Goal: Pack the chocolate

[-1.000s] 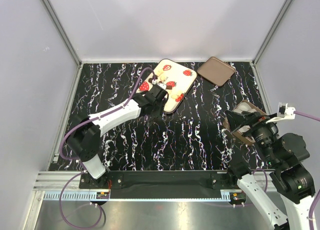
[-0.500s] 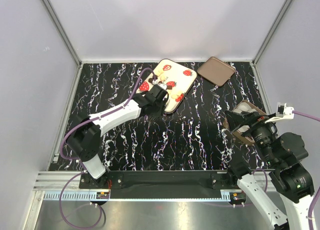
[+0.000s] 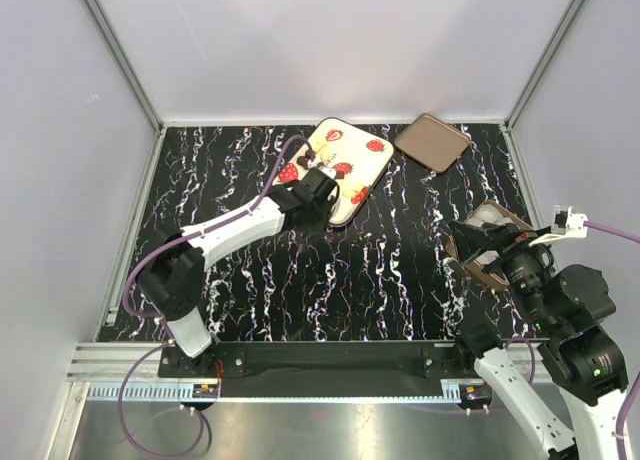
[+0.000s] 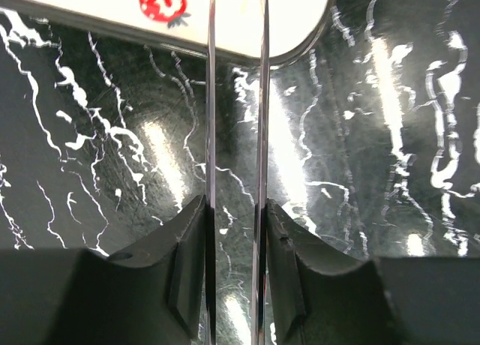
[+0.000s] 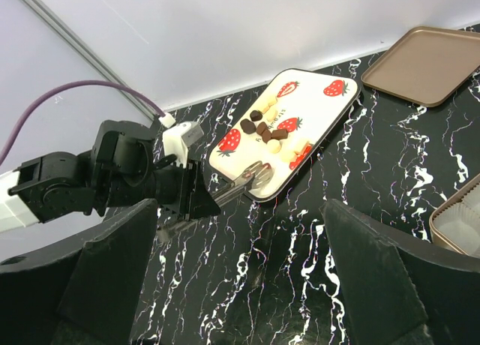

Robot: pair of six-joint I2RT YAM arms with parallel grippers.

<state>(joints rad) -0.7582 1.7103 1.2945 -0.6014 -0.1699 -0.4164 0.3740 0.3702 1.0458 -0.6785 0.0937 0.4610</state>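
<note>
Several small chocolates [image 5: 266,125], dark brown and cream, lie in the middle of a cream tray [image 5: 324,106] printed with red strawberries; they also show in the top view [image 3: 331,170]. My left gripper [image 3: 312,192] is shut on metal tongs [image 4: 261,97]. The tongs' tips [image 5: 259,172] hang over the tray's near-left corner, short of the chocolates, with nothing visible between them. In the left wrist view my left gripper [image 4: 234,210] clamps the two thin tong blades. My right gripper [image 5: 238,217] is open and empty, raised at the right [image 3: 480,242].
A brown rounded-square lid [image 3: 432,141] lies at the back right, beside the tray. A brown box with a white liner [image 3: 490,218] sits at the right under my right gripper; its corner shows in the right wrist view [image 5: 459,217]. White walls enclose the black marbled table.
My left gripper with the tongs has crept slightly toward the tray. The right arm has barely moved.
</note>
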